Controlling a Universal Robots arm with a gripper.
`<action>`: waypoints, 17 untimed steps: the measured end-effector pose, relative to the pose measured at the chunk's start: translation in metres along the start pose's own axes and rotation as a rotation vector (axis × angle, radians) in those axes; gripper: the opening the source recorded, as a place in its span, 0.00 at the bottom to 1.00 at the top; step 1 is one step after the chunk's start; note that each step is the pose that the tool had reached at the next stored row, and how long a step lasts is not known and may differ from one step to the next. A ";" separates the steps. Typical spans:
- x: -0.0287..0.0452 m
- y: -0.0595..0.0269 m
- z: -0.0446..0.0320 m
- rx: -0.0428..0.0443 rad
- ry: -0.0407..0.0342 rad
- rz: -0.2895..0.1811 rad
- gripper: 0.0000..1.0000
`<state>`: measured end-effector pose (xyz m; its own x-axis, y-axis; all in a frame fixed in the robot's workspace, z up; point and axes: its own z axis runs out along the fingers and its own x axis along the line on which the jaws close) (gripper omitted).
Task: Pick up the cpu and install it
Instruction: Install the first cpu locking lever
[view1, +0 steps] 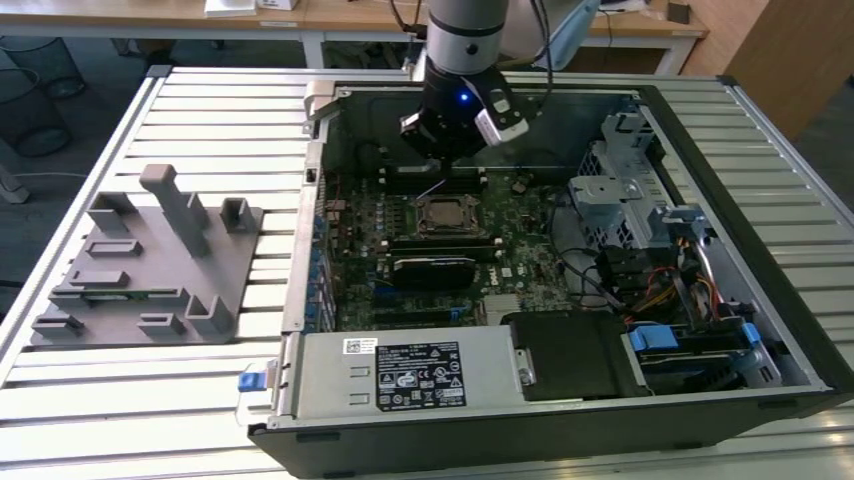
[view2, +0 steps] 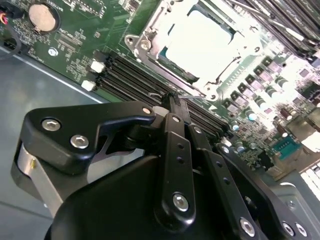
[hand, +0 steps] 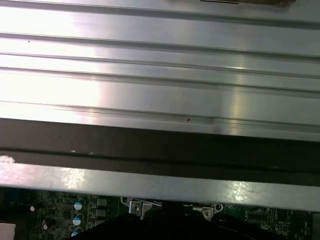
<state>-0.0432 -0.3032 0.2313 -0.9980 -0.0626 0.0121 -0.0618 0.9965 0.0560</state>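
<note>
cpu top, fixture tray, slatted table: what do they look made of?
The cpu top: probably bare metal, pale and bright, glare washing it out in the second wrist view. The fixture tray: likely moulded or printed plastic, uniform matte grey, no shine. The table: seemingly aluminium slats, brushed silver with streaky highlights.

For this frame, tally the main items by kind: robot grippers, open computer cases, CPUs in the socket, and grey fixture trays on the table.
Robot gripper: 1, above the motherboard
Open computer case: 1
cpu: 1, lying in the socket
Grey fixture tray: 1, at the exterior view's left
Total: 4
</note>
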 end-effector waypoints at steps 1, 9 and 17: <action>-0.0009 0.0000 0.0009 -0.0001 0.0006 0.000 0.11; -0.0063 -0.0003 0.0092 -0.0004 0.0047 0.000 0.11; -0.0126 -0.0006 0.0164 -0.0008 0.0107 0.000 0.11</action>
<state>-0.0309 -0.3021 0.2147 -0.9977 -0.0634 0.0228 -0.0620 0.9965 0.0568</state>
